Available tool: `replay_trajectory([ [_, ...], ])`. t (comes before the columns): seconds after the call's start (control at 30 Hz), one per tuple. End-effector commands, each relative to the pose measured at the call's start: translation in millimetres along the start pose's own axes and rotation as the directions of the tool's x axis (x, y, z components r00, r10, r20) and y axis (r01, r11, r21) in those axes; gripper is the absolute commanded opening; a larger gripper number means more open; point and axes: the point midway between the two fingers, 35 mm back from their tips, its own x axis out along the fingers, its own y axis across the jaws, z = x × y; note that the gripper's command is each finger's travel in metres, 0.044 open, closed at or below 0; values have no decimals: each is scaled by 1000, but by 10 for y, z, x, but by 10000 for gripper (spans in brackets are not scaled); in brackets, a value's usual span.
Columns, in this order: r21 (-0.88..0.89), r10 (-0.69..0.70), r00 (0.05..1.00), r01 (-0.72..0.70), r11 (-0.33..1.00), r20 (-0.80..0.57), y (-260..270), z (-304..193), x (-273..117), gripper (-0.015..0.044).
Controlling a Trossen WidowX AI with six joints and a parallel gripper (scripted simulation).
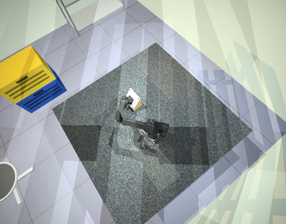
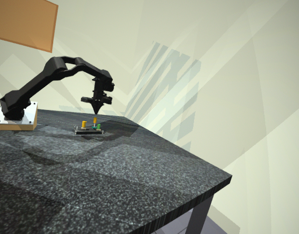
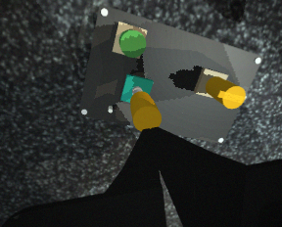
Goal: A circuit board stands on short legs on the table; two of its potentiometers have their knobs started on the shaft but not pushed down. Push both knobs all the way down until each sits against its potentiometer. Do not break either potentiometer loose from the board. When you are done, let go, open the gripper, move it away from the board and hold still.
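Observation:
The circuit board (image 2: pixel 80 131) (image 3: pixel 175 62) stands on short legs. A yellow knob (image 2: pixel 94 120) (image 3: pixel 147 117) stands high on the teal potentiometer (image 3: pixel 144 85), with grey shaft showing beneath it. Another yellow knob (image 2: pixel 83 124) (image 3: pixel 233 97) sits low over a beige potentiometer (image 3: pixel 219 75); no bare shaft shows there, and I cannot tell whether it fully touches. A green knob (image 1: pixel 152 139) (image 2: pixel 98 126) (image 3: pixel 132 43) sits low on its own beige base. My gripper (image 2: pixel 96 114) (image 3: pixel 151 136) is shut and empty, pointing down, its tips just above the yellow knob on the teal potentiometer, with a small gap.
The arm's base plate (image 1: pixel 135 99) (image 2: pixel 31 112) stands on the same table (image 1: pixel 181 96) (image 2: pixel 144 171), to the left of the board. A small upright pin (image 3: pixel 110 110) stands near the board's edge by the teal potentiometer. In the top view the arm hides most of the board.

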Motion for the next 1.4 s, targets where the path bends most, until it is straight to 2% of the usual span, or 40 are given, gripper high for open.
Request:
replay_trajectory([
  [0.0, -8, -10, 1000, 10, 1000, 4, -9, -1, 93, 0],
  [1.37, -8, -10, 1000, 10, 1000, 4, -12, 0, 209, 0],
])
